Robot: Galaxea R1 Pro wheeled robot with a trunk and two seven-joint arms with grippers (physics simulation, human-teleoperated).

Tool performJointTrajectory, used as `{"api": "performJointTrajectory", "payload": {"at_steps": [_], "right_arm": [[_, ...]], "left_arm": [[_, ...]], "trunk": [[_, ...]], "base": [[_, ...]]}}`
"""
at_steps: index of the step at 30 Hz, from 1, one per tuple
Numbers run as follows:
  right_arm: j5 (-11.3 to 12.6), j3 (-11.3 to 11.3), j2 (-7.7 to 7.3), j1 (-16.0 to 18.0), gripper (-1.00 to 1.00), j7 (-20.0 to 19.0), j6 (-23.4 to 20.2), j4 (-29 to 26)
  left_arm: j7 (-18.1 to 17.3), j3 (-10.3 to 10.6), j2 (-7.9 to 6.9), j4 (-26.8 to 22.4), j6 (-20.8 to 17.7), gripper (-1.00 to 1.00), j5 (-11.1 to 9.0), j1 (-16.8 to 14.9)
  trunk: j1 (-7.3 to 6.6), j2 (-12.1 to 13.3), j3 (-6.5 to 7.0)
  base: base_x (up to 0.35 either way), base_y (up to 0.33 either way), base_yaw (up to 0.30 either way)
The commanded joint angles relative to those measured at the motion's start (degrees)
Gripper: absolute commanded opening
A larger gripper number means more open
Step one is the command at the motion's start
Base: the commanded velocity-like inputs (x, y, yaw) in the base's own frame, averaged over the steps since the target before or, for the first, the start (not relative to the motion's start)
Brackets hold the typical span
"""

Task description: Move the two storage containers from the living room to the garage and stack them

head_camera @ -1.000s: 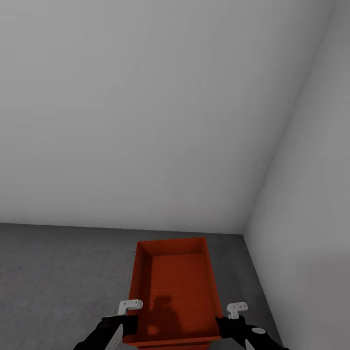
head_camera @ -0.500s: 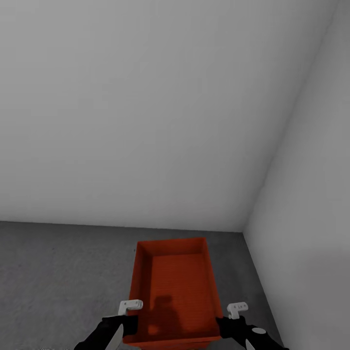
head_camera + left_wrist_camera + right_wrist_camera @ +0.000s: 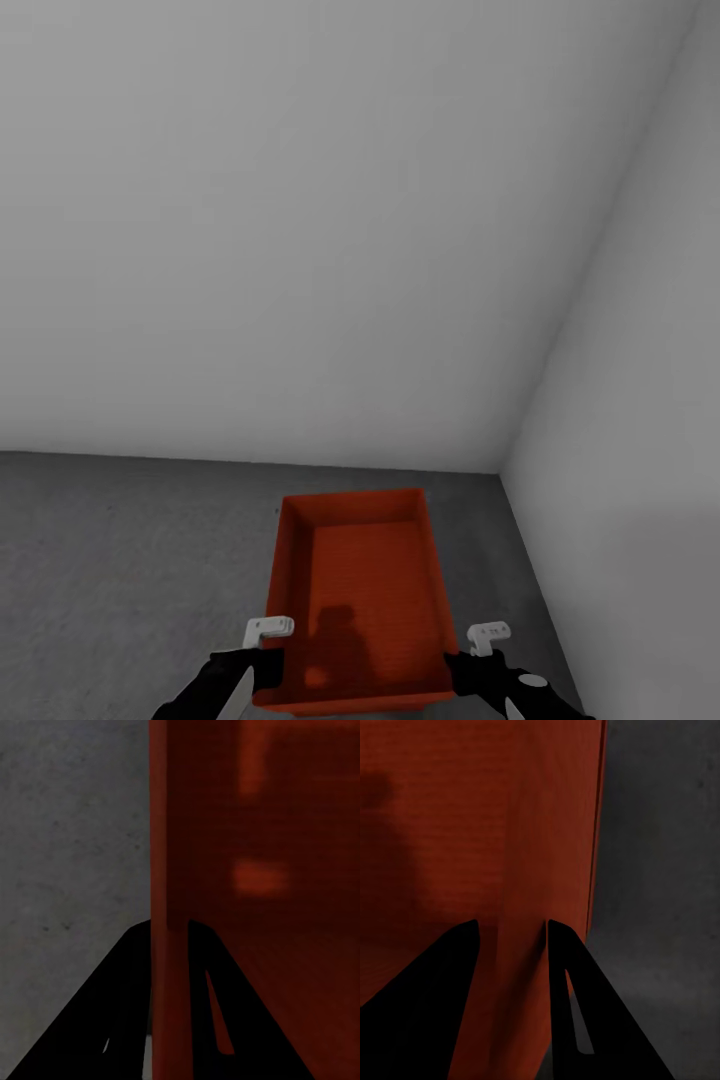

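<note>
Container (image 3: 352,600) | left gripper (image 3: 169,945) jaws pinch left wall | right gripper (image 3: 510,937) jaws pinch right wall

The bin's (image 3: 352,600) near rim is just above the head view's lower edge, hiding whatever lies beneath.

A storage container (image 3: 355,590) is seen low in the head view, over the floor (image 3: 120,560), near the corner where the back wall (image 3: 300,220) meets the right wall (image 3: 640,400). The left gripper (image 3: 262,650) is placed at the container's left long wall and the right gripper (image 3: 478,652) at its right long wall, both toward the near end. In each wrist view a container wall (image 3: 169,870) (image 3: 562,832) is found between the jaws, with floor beside it.
</note>
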State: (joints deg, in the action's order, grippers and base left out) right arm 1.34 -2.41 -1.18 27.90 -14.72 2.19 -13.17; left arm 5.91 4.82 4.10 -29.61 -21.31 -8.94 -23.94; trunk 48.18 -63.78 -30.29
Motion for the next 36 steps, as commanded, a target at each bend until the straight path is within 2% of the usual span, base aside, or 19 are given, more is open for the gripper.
{"api": "performJointTrajectory", "payload": {"at_steps": [1, 7, 36], "right_arm": [[0.2, -2.3, 1.36, 0.0, -1.0, -0.6, 0.3, 0.2], [0.2, -2.3, 1.36, -0.1, -1.0, -0.6, 0.3, 0.2], [0.2, -2.3, 1.36, 0.0, -1.0, -0.5, 0.3, 0.2]], "left_arm": [[2.1, -0.4, -0.02, -0.9, 3.7, -1.0, 1.4, -0.1], [2.1, -0.4, -0.04, -0.9, 3.7, -1.0, 1.4, -0.1], [2.1, -0.4, 0.02, -0.9, 3.7, -1.0, 1.4, -0.1]], "trunk": [[0.23, -0.5, -0.25], [1.54, -2.9, -1.33], [1.54, -2.9, -1.33]], "base": [[0.0, 0.0, 0.0], [0.0, 0.0, 0.0], [0.0, 0.0, 0.0]]}}
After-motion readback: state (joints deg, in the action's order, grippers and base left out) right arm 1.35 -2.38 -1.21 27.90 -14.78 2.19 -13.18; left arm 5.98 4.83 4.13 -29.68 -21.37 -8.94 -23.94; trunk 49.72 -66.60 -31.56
